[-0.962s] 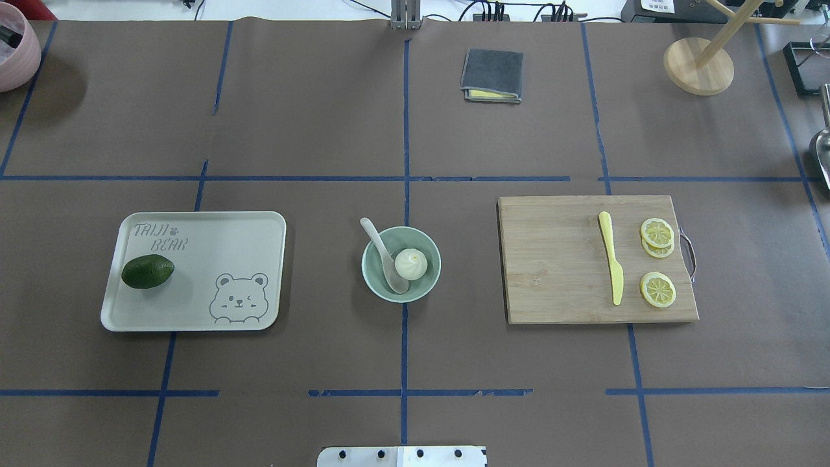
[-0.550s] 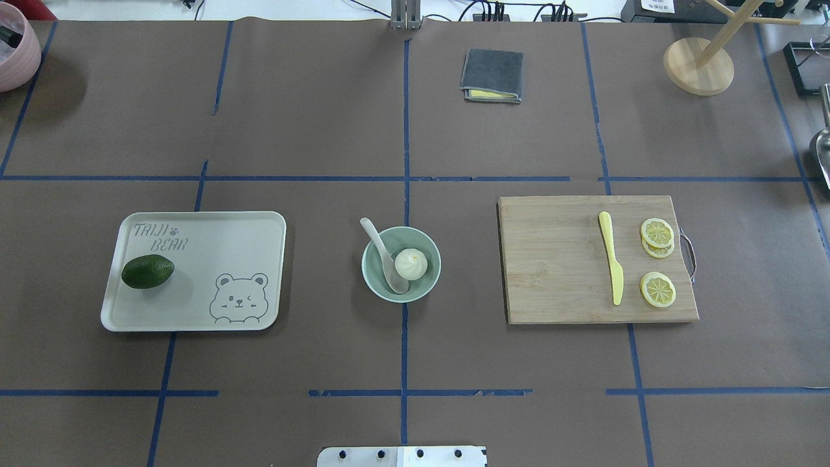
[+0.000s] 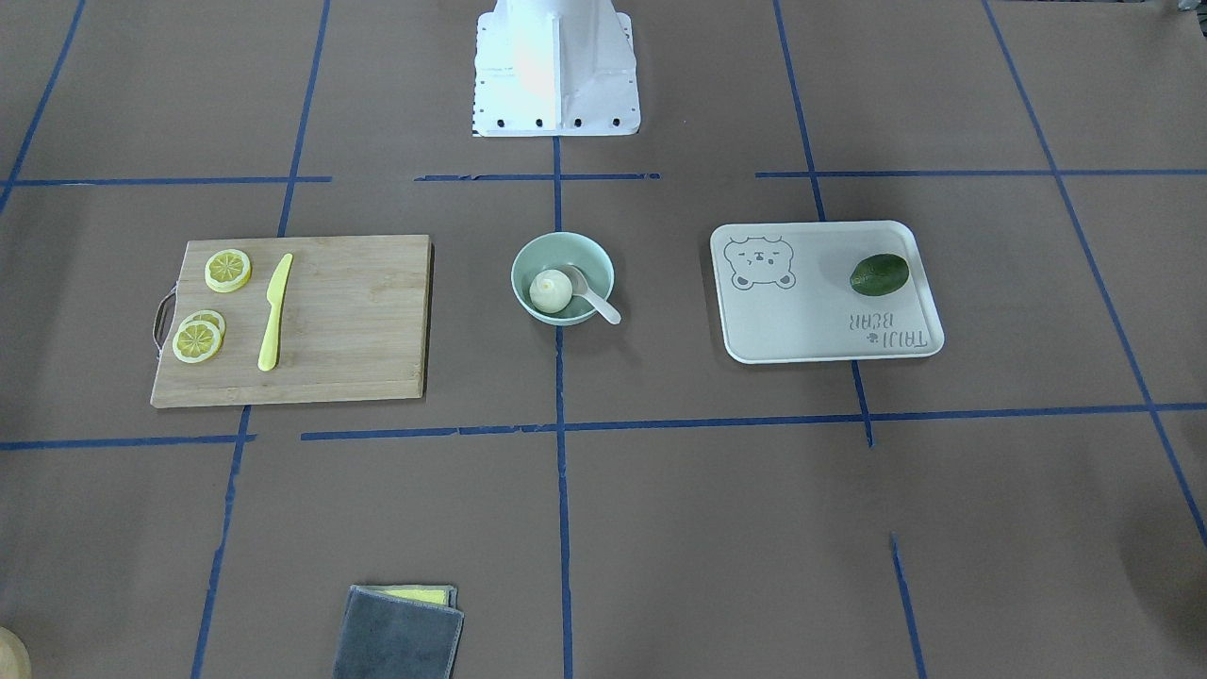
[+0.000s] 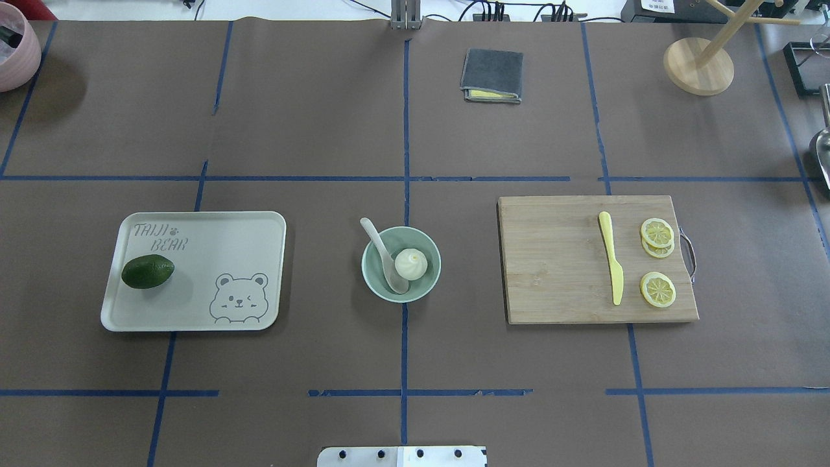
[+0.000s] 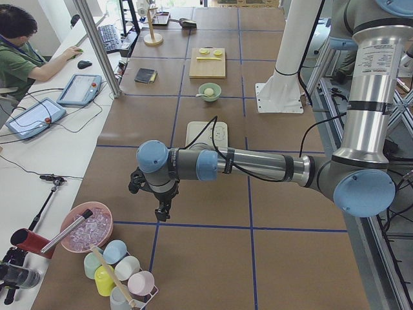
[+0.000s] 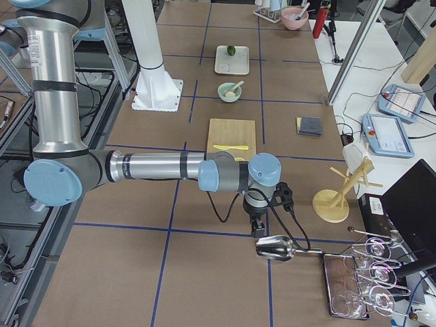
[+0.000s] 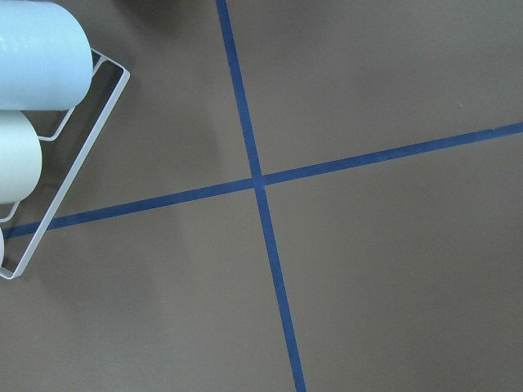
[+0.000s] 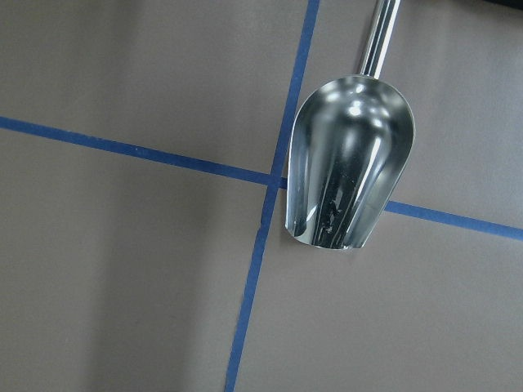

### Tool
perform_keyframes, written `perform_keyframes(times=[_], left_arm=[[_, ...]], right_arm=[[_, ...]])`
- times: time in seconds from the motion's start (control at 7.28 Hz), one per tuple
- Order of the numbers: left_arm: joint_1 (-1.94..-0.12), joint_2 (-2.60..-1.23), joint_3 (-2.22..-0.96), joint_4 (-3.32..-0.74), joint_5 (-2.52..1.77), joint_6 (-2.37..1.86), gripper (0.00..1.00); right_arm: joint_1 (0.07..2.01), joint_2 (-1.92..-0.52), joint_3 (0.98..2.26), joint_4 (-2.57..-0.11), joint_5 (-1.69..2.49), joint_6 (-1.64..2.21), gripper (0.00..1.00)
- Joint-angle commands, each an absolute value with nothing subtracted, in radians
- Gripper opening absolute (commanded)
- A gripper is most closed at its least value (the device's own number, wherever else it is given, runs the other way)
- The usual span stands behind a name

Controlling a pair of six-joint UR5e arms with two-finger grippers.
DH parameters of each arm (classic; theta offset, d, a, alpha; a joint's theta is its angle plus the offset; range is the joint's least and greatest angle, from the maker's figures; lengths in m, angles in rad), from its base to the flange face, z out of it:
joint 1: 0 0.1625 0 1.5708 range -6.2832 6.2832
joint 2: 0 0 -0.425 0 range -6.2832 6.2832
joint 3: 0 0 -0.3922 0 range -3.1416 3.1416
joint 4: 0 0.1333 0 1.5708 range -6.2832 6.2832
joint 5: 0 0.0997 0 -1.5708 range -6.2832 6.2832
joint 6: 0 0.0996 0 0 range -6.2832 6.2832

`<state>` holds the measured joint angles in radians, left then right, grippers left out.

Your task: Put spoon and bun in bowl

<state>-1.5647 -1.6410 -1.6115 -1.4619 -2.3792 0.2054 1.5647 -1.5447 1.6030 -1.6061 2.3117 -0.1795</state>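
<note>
The pale mint-green bowl stands at the table's middle; it also shows in the front-facing view. The white pleated bun lies inside it. The off-white spoon rests with its scoop in the bowl and its handle over the rim, up and to the left. My left gripper hangs over bare table far to the left, near a cup rack. My right gripper hangs far to the right, above a metal scoop. Both show only in the side views, so I cannot tell whether they are open or shut.
An off-white bear tray with a dark green fruit lies left of the bowl. A wooden cutting board with a yellow knife and lemon slices lies to its right. A grey cloth, a wooden stand and a metal scoop are farther off.
</note>
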Motion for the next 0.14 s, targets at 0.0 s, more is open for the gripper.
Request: perform_keyframes(times=[0.0], left_arm=[[-1.565, -1.641, -1.611, -1.463, -2.379, 0.206, 1.00]], right_arm=[[1.565, -1.545, 1.603, -1.606, 2.312, -0.179, 1.00]])
